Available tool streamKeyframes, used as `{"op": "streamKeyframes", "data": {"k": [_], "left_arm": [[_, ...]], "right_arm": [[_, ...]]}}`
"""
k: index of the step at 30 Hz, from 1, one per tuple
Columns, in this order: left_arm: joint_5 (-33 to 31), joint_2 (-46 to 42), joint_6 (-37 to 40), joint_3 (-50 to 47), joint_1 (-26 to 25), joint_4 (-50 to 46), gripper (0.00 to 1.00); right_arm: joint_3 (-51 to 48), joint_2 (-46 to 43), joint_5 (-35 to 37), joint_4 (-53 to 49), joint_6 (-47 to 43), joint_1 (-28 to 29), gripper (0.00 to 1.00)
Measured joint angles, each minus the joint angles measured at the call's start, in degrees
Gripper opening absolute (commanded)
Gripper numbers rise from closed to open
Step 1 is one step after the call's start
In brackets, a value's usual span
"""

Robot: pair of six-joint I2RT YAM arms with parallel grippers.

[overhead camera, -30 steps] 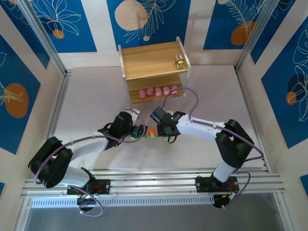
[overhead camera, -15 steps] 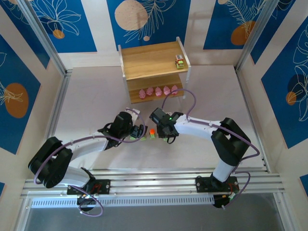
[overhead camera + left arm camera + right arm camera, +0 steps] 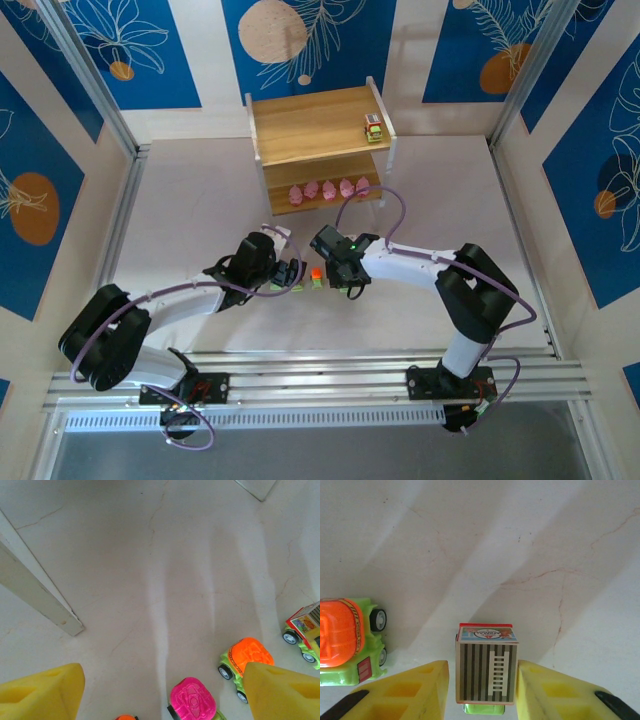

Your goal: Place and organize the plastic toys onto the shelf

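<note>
On the table, a grey striped box truck (image 3: 486, 667) on a green chassis sits between the yellow fingers of my right gripper (image 3: 482, 680), which is shut on its sides. Beside it on the left stands an orange-topped green car (image 3: 345, 640). My left gripper (image 3: 162, 675) is open above a pink-topped car (image 3: 192, 700), and an orange-topped car (image 3: 250, 657) sits by its right finger. In the top view both grippers, left (image 3: 290, 272) and right (image 3: 345, 285), meet over the small cars (image 3: 316, 274). The wooden shelf (image 3: 320, 125) holds one car (image 3: 373, 127) on top and several pink figures (image 3: 328, 189) on the lower tier.
A white side of the shelf stands on the pale tabletop at the left of my left wrist view. Blue patterned walls (image 3: 60, 130) enclose the table, and metal rails (image 3: 320, 375) run along the near edge by the arm bases.
My right gripper's fingers have closed in on the striped truck, and that arm has lowered slightly. The left arm has not moved.
</note>
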Motion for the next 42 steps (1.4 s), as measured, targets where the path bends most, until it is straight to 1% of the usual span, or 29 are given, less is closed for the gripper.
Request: {"op": "streamKeyframes", "data": {"k": [4,10,14,16,19,21,32,35,42], "left_arm": [[-0.02,0.00,0.00,0.00,0.00,-0.02,0.82],[0.00,0.00,0.00,0.00,0.00,-0.02,0.82],[0.00,0.00,0.00,0.00,0.00,-0.02,0.82],[0.00,0.00,0.00,0.00,0.00,-0.02,0.82],[0.00,0.00,-0.02,0.00,0.00,-0.02,0.82],[0.00,0.00,0.00,0.00,0.00,0.00,0.83],[0.00,0.00,0.00,0.00,0.00,-0.02,0.83],[0.00,0.00,0.00,0.00,0.00,-0.02,0.83],[0.00,0.00,0.00,0.00,0.00,-0.02,0.83]], "right_arm": [[-0.02,0.00,-0.02,0.02,-0.04,0.00,0.35],[-0.02,0.00,0.07,0.02,-0.70,0.00,0.27],[0.00,0.00,0.44,0.07,-0.87,0.00,0.24],[0.00,0.00,0.52,0.09,-0.90,0.00,0.24],[0.00,0.00,0.70,0.13,-1.11,0.00,0.29],[0.00,0.04,0.68,0.11,-1.38,0.00,0.30],[0.42,0.76,1.20,0.37,-1.73,-0.13,0.31],[0.94,1.36,1.44,0.44,-2.08,-0.35,0.35],[1.05,3.65,1.31,0.20,-2.36,-0.48,0.35]]}}
